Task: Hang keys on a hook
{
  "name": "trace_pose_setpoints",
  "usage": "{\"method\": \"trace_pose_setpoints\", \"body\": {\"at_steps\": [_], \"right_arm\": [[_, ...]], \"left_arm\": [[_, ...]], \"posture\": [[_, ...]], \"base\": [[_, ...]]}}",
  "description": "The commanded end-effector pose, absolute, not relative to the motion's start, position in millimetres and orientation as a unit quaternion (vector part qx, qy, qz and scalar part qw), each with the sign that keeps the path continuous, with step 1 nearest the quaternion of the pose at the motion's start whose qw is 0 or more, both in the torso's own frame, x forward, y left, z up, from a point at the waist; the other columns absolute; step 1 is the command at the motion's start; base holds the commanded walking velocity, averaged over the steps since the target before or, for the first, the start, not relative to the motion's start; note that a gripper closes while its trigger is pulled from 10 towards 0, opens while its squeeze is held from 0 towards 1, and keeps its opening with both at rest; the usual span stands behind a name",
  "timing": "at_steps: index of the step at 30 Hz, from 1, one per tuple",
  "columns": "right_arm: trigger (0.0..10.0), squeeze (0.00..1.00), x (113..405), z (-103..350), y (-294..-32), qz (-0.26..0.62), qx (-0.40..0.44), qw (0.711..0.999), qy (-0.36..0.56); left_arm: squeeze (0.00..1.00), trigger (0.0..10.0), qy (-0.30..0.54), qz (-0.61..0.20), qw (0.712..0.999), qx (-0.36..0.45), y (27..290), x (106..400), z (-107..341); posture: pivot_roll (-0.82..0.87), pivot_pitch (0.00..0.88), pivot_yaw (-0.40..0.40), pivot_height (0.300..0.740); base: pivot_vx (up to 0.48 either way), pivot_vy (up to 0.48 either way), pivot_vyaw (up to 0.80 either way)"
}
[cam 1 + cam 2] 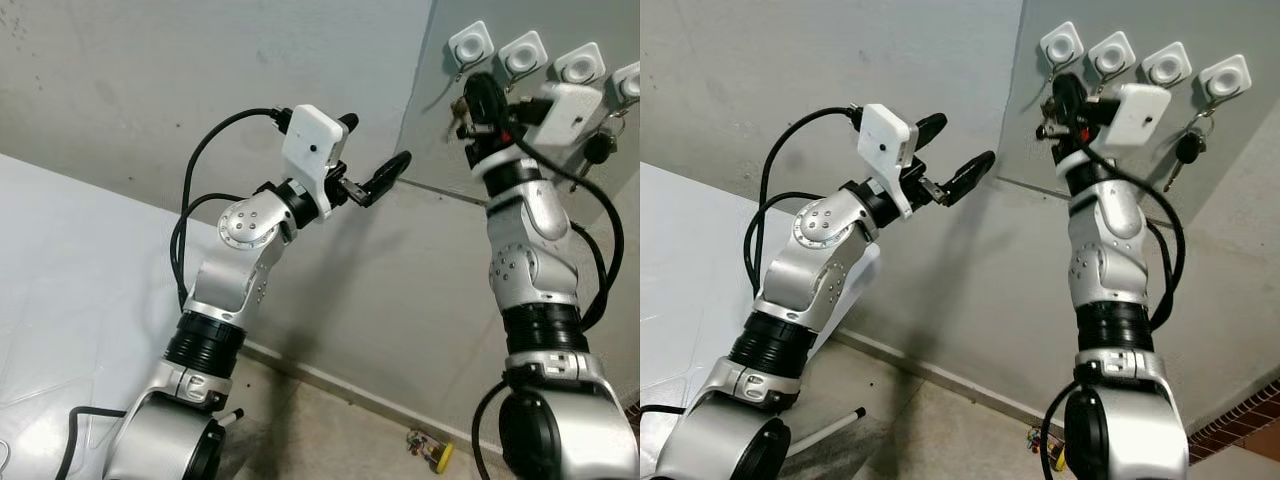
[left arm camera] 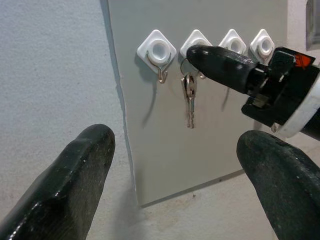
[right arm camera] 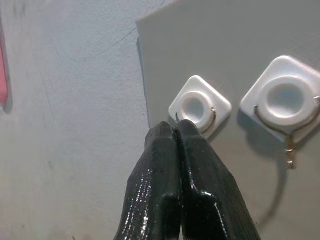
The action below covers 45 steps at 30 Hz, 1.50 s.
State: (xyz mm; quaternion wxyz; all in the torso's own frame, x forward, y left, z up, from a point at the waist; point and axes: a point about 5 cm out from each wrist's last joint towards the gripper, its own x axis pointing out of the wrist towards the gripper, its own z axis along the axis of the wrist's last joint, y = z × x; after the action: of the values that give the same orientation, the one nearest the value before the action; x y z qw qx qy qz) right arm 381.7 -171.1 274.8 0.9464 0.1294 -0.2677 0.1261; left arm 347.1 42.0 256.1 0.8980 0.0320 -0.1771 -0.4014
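Four white diamond-shaped hooks [image 1: 523, 53] sit in a row high on a grey wall panel [image 2: 200, 150]. My right gripper [image 1: 478, 88] is raised to the left end of that row, shut on the ring of a small bunch of silver keys [image 2: 189, 97]. The keys dangle below its tips. In the right wrist view the shut fingers [image 3: 176, 145] stand just before the hook nearest the panel's edge [image 3: 200, 106]. Whether the ring is over a hook cannot be told. My left gripper [image 1: 380, 140] is held up left of the panel, open and holding nothing, pointing at the hooks.
A black-headed key [image 1: 598, 148] hangs from the rightmost hook [image 1: 628, 80]. A white surface [image 1: 60, 300] lies at the lower left. On the floor by the wall lies a small yellow object [image 1: 435, 452], with a white stick [image 1: 830, 428] beside my left arm.
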Motion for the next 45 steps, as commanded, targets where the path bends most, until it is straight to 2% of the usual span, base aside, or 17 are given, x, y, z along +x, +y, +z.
{"method": "trace_pose_setpoints", "body": {"at_steps": [1, 16, 36, 45], "right_arm": [[10.0, 0.00, 383.3, 282.7, -172.1, 0.129, 0.144, 0.940, -0.281], [10.0, 0.00, 397.6, 288.5, -166.7, 0.140, 0.181, 0.934, -0.273], [10.0, 0.00, 406.7, 284.8, -176.4, 0.110, 0.265, 0.921, -0.262], [10.0, 0.00, 410.0, 273.5, -177.5, 0.103, 0.334, 0.907, -0.234]], "left_arm": [[0.00, 10.0, -0.187, -0.411, 0.892, 0.038, 38.4, 346.7, 262.2], [0.00, 10.0, -0.189, -0.404, 0.894, 0.034, 40.7, 347.6, 263.4], [0.00, 10.0, -0.187, -0.403, 0.895, 0.033, 40.5, 347.5, 261.7], [0.00, 10.0, -0.188, -0.402, 0.895, 0.034, 40.5, 347.6, 262.3]], "posture": [[0.01, 0.000, -0.037, 0.711], [0.02, 0.000, -0.045, 0.711], [0.02, 0.000, -0.045, 0.711], [0.02, 0.000, -0.042, 0.711]], "base": [[0.000, 0.000, 0.00], [0.000, 0.000, 0.00], [0.000, 0.000, 0.00], [0.000, 0.000, 0.00]]}}
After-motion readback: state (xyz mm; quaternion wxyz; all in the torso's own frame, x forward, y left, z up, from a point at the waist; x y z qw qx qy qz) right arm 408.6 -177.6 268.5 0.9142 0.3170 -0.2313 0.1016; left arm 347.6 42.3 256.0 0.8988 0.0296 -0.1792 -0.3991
